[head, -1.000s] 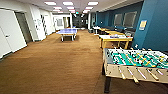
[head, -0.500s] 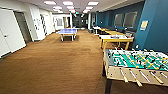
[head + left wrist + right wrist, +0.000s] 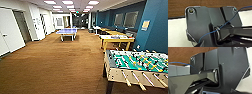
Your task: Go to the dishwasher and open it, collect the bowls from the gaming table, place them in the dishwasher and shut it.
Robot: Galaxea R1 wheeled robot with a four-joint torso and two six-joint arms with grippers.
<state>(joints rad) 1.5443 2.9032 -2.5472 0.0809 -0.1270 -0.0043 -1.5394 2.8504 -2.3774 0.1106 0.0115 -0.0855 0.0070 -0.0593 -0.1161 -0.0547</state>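
Gaming table (image 3: 117, 37), with its pale glossy top and yellowish edge, seems to be the long table on yellow legs by the blue wall (image 3: 155, 30) on the right side of the room, well beyond the table-football table (image 3: 137, 65). Some small things lie on its top, but they are too blurred to say what they are. More yellow tables (image 3: 113, 32) stand behind it along the same wall.

The table-football table is the nearest thing in the head view, at the lower right, with a green field, rods across it and handles sticking out of its wooden side. A blue table-tennis table (image 3: 66, 31) stands far ahead in the middle of the room. Brown carpet (image 3: 55, 65) covers the wide floor between them. On the left there are white walls and a white door (image 3: 10, 31), and rows of ceiling lights (image 3: 68, 3) run down the room.

In the left wrist view the dark plate of the robot and a thin blue cable (image 3: 226, 22) are seen over a white surface (image 3: 176, 32) and brown carpet. The right wrist view gives a similar sight. For the left gripper (image 3: 200, 44) and the right gripper (image 3: 201, 91) one cannot tell if they are open or closed
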